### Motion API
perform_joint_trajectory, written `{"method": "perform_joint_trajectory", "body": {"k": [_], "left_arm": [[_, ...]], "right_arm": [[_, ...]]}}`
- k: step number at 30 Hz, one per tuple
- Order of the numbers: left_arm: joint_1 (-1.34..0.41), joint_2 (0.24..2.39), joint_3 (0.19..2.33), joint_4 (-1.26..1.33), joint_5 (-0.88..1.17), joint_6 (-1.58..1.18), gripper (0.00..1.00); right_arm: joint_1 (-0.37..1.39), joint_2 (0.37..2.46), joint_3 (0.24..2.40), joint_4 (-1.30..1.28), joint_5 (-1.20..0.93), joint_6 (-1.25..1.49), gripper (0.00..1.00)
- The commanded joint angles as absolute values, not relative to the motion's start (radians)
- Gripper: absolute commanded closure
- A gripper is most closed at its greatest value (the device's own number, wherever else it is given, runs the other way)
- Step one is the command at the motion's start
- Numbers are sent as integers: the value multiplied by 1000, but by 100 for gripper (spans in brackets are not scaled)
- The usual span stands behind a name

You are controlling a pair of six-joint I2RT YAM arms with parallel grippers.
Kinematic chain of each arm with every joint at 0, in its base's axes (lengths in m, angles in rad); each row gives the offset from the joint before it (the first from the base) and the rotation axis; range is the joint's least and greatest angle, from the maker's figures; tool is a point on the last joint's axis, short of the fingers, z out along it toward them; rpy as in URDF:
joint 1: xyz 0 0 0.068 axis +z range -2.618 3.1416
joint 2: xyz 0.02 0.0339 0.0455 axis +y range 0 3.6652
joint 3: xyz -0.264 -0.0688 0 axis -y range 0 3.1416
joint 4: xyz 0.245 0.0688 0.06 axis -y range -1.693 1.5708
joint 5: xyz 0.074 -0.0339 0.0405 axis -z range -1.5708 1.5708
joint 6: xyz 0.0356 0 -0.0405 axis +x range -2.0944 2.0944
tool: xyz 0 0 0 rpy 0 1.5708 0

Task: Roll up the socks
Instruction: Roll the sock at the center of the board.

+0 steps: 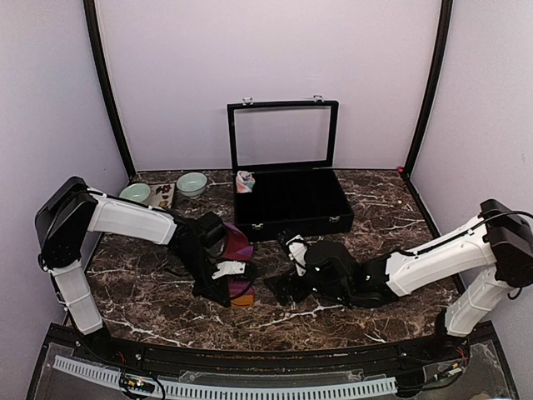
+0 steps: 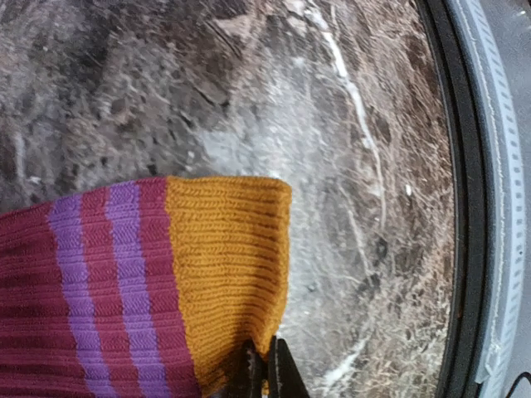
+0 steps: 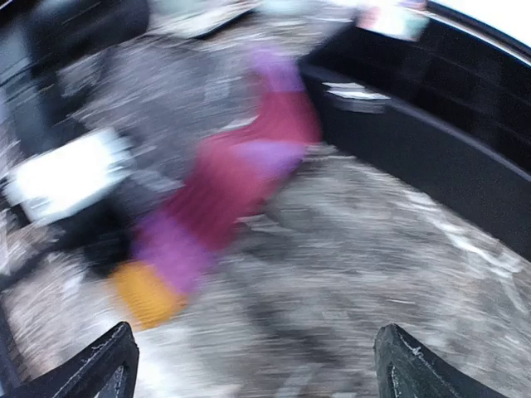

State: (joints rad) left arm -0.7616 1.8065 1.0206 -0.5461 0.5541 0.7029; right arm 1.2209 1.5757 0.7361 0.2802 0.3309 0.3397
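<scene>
Two arms bend low and reach inward over the marble table [image 1: 350, 317]. The black case [image 1: 291, 208] stands open behind them.

Left gripper [image 2: 267, 375]: jaws pinch the orange cuff of the maroon sock [image 2: 124, 282], near the table's centre.

Right gripper [image 3: 257, 369]: jaws spread wide, holding nothing.

There are two socks in all; the pink sock [image 1: 245, 181] rests at the case's left rim.

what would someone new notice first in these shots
The maroon sock with purple stripes and an orange cuff grabs the eye, mid-table, its cuff pinched in the shut left gripper. The right gripper faces it with jaws wide open and empty. Behind them sits an open black case, a pink sock at its back left corner.
</scene>
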Motion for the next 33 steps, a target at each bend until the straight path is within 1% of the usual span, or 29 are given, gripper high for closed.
{"method": "perform_joint_trajectory", "body": {"k": [1,3,5,6,10,13,14,15,16,18,21,23,27,31,33], "left_arm": [[-762,1777,998,-710,618,721,100],[-762,1761,977,-703,621,717,100],[-762,1765,968,-700,620,711,100],[-761,1773,966,-697,619,706,100],[-755,1818,980,-697,643,689,100],[-741,1861,1020,-731,675,688,100],[-735,1873,1036,-745,683,692,100],[-731,1885,1050,-768,692,700,100],[-722,1898,1070,-786,702,705,100],[-702,1928,1101,-828,730,717,100],[-670,1973,1135,-886,803,744,100],[-659,1987,1143,-907,821,765,100],[-648,2015,1159,-932,827,775,100],[-644,2040,1173,-954,816,784,100],[-644,2047,1180,-955,811,780,100]], "right_arm": [[1128,1532,662,321,502,446,0],[1126,1508,610,391,431,414,0],[1123,1454,505,582,344,377,0],[1123,1449,488,633,332,360,0],[1135,1480,551,551,283,245,1],[1201,1493,611,483,263,73,23],[1214,1499,632,458,262,48,29],[1219,1500,647,446,239,40,32],[1225,1499,651,448,185,14,33],[1264,1492,636,475,124,-68,32],[1316,1523,646,483,104,-157,30],[1331,1561,673,473,80,-178,31],[1340,1649,708,522,32,-198,37],[1339,1743,779,524,-8,-223,48],[1339,1779,807,523,-23,-232,52]]}}
